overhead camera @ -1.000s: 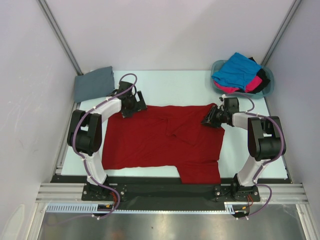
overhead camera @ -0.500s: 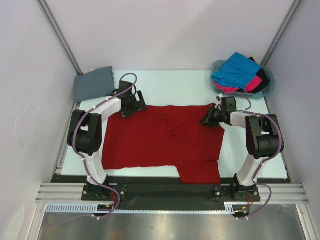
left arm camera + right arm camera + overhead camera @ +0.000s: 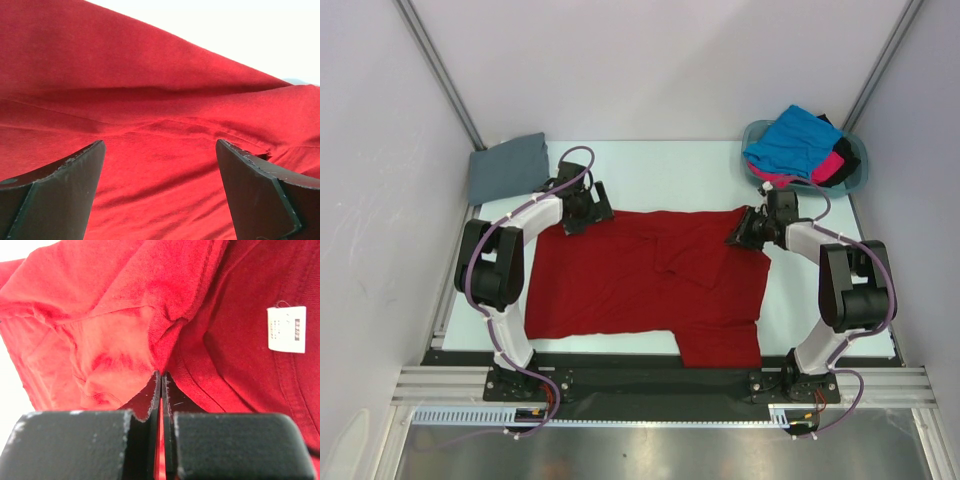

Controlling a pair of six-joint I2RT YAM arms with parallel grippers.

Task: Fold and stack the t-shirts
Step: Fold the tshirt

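Your deep red t-shirt [image 3: 640,285] lies spread across the middle of the desk [image 3: 670,175]. It is mostly flat, with a raised crease right of centre and one flap reaching the bottom edge of the desk. Your left gripper [image 3: 592,213] sits at the shirt's upper left corner, jaws wide apart; the wrist view shows red cloth below them, nothing pinched. Your right gripper [image 3: 161,377] is at the shirt's upper right corner, jaws pressed together with a bunched fold of red cloth caught at their tips. A white label [image 3: 286,329] shows on the fabric at the right of that wrist view. The slate grey t-shirt [image 3: 508,167] lies folded at the upper left of the desk. The teal basket [image 3: 752,131] at upper right holds the bright blue t-shirt [image 3: 790,140] on top, with the hot pink t-shirt [image 3: 828,165] and black t-shirt [image 3: 844,158] under it.
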